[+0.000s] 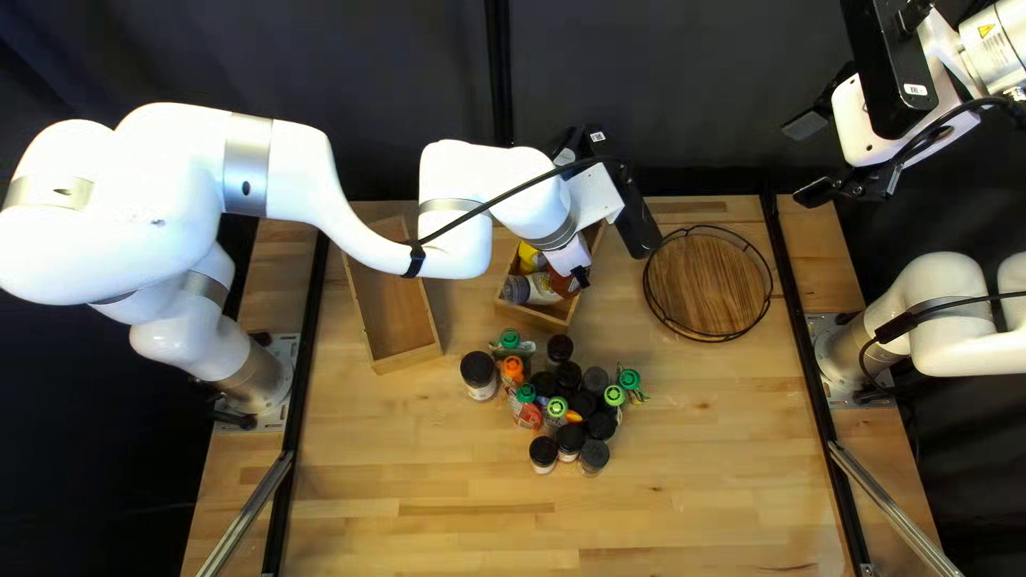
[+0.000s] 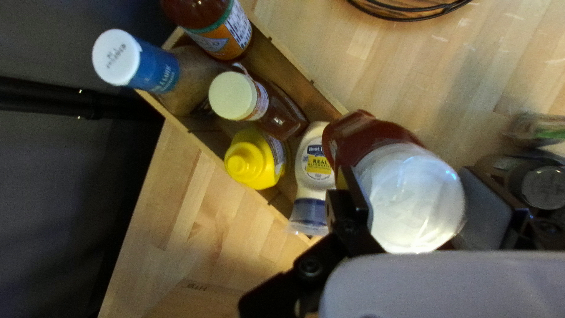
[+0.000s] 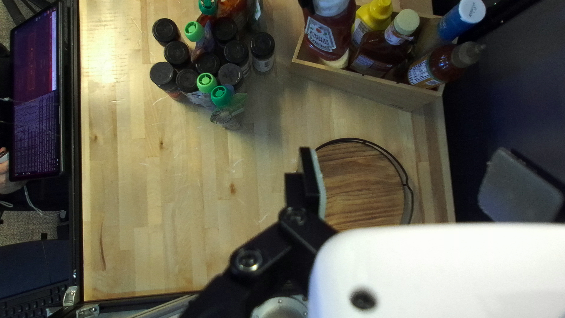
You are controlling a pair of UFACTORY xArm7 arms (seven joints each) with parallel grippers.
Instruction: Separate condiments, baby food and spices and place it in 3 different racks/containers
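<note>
At the wooden box [image 3: 365, 88], the left claw [image 1: 578, 276] grips a red bottle [image 2: 369, 138] (the right claw [image 1: 810, 160] is wide).

L tool [image 1: 578, 274] clamped low, R tool [image 1: 810, 158] up, spread wide.

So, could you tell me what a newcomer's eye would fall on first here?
Probably the tight mid-table cluster of dark-capped jars and green-capped pouches. Next, the wooden box behind it, where my left gripper's jaws are closed on a white-capped red bottle. The round, wire-rimmed wooden tray, right of the box in the top left view, also stands out.
</note>
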